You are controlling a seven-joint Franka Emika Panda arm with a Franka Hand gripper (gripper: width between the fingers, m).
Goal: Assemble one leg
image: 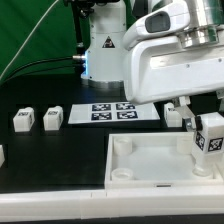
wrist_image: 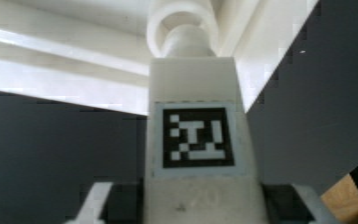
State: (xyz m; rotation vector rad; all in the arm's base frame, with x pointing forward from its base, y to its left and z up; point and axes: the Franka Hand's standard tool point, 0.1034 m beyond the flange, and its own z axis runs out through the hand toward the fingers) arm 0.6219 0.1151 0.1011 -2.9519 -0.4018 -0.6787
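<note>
**Q:** What sits on the table, left to right?

**A:** At nine o'clock, two loose blocks (image: 24, 120). Centre, toward twelve, is the marker board (image: 110, 112). A white tray (image: 160, 168) runs from six to four o'clock. At three o'clock is the gripper (image: 205, 120).

**Q:** What does it hold?

**A:** The leg (image: 209, 138), upright at the tray's three-o'clock end. The fingers (wrist_image: 108, 205) are closed narrowly on its sides, tag facing out. Whether it touches the tray, I cannot tell.

**Q:** How will it handle?

**A:** Probably light, stiff, smooth plastic, so it may slip or twist. Pinching the flat sides looks safest.
</note>
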